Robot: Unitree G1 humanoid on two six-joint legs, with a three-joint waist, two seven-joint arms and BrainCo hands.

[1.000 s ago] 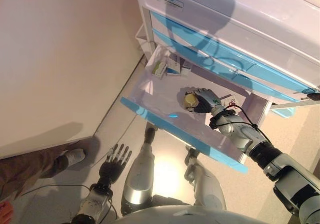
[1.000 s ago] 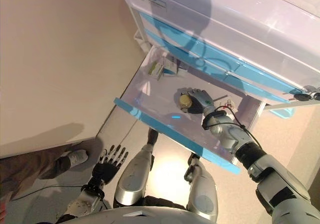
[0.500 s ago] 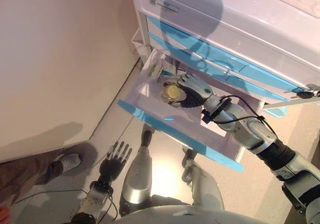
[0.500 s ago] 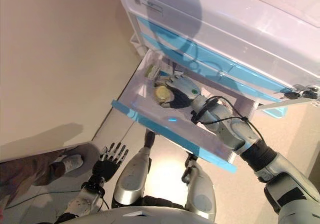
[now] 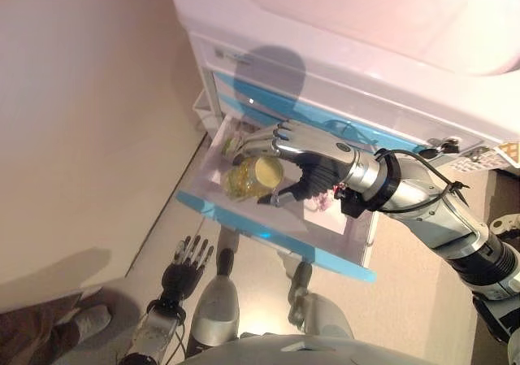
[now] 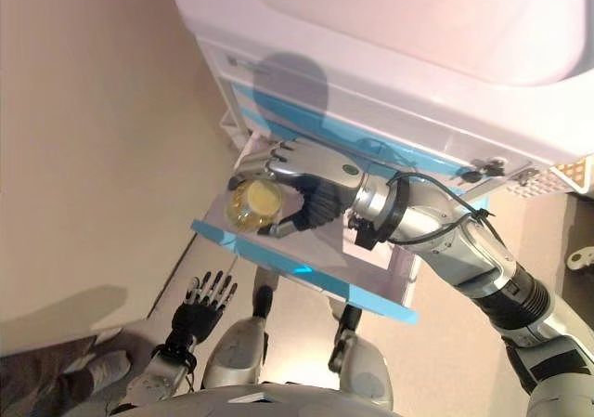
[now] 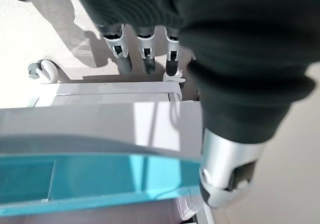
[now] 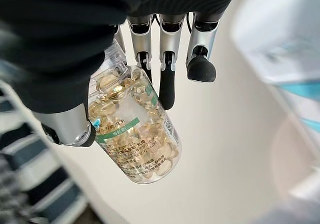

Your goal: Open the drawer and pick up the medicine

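My right hand (image 5: 296, 158) is shut on a clear medicine bottle (image 5: 253, 177) full of yellow capsules and holds it in the air above the open drawer (image 5: 268, 233). The bottle also shows in the right wrist view (image 8: 135, 134), pinched between thumb and fingers (image 8: 167, 82). The drawer has a blue front and stands pulled out of the white cabinet (image 5: 341, 64). A small box lies at the drawer's back left, mostly hidden by the hand. My left hand (image 5: 184, 267) hangs low beside the cabinet with straight fingers and holds nothing.
Two more blue-fronted drawers (image 5: 357, 129) sit shut above the open one. A beige wall (image 5: 81, 121) stands close on the left. A person's shoe and trouser leg (image 5: 49, 332) show at the lower left on the floor.
My right hand has lifted the bottle up out of the drawer and toward the left. The camera has tilted up, so the whole scene has shifted.
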